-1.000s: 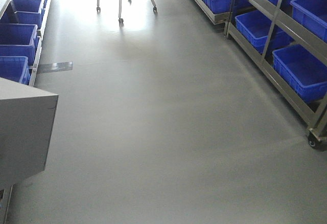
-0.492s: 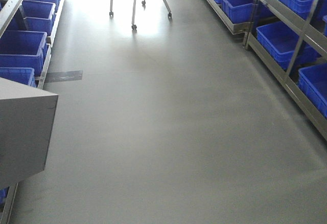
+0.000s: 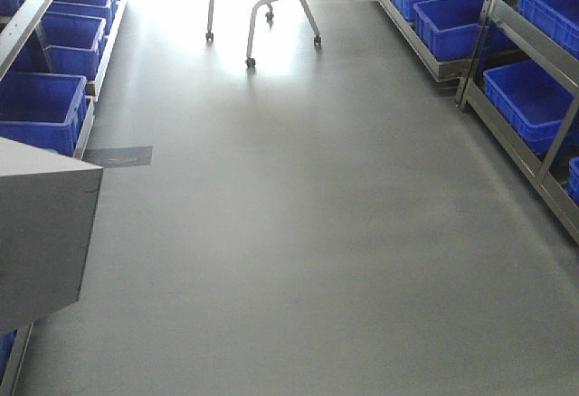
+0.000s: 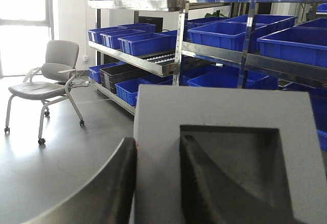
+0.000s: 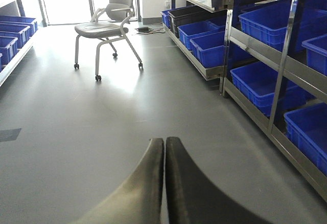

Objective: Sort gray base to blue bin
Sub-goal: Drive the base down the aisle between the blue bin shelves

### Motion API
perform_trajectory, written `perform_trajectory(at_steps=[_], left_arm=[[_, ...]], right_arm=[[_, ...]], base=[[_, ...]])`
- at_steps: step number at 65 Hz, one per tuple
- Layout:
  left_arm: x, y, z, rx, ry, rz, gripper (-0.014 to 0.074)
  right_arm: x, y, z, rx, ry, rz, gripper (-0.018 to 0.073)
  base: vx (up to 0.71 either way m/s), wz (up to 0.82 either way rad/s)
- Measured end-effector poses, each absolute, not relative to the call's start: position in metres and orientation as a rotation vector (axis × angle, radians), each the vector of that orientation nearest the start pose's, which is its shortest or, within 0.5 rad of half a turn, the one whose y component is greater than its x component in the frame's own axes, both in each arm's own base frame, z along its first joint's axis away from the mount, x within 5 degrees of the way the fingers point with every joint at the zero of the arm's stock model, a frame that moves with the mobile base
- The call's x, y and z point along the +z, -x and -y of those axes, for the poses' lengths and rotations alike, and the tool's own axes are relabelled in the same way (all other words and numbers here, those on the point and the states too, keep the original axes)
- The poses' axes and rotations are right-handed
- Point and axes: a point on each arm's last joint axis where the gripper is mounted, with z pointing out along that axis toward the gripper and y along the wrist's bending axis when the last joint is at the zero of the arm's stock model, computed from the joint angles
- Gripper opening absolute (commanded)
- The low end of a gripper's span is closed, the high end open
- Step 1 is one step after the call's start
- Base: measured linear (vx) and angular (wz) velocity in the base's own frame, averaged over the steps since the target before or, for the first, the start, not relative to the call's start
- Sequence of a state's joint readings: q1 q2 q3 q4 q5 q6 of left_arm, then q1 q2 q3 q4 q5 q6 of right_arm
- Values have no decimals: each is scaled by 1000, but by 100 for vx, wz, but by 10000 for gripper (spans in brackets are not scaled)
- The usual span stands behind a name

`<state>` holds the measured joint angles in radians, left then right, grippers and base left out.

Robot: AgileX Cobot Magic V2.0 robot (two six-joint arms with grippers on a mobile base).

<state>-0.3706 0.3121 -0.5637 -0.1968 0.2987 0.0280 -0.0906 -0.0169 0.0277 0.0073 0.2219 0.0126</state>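
While the left hand [image 4: 157, 150] clamps the pocket wall of the gray base [image 4: 225, 106], the right hand [image 5: 164, 144] is closed, holding nothing, above gray floor [image 3: 317, 233]; blue bins [image 3: 41, 107] on racks [image 5: 284, 55] line left and right.

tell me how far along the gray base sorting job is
Pickup looks done: the left gripper clamps the gray base, one finger in its pocket and one outside. In hand: the carry, with the robot in the aisle between shelved blue bins. Left: reaching a bin and dropping the base in. The right gripper is shut and empty.
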Motion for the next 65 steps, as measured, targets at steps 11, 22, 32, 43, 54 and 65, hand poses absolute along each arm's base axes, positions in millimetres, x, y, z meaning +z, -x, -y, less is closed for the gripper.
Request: perform_trajectory(at_steps=[11, 22, 32, 43, 54, 65], left_arm=[[355, -57, 28, -467, -208, -1530, 2], [355, -57, 28, -467, -208, -1530, 2], [355, -57, 28, -467, -208, -1530, 2], [355, -57, 28, -467, -208, -1530, 2], [355, -57, 28, -467, -208, -1530, 2], [355, -57, 28, -467, -208, -1530, 2]], right_arm=[[185, -55, 5, -51, -93, -1714, -5], [185, -55, 5, -51, -93, -1714, -5], [185, -55, 5, -51, -93, -1714, -5], [185, -55, 5, -51, -93, -1714, -5], [185, -55, 5, -51, -93, -1714, -5], [185, -55, 5, -51, -93, -1714, -5]], base=[[41, -3], [41, -7], [41, -4], [43, 2], [42, 6], [41, 7]])
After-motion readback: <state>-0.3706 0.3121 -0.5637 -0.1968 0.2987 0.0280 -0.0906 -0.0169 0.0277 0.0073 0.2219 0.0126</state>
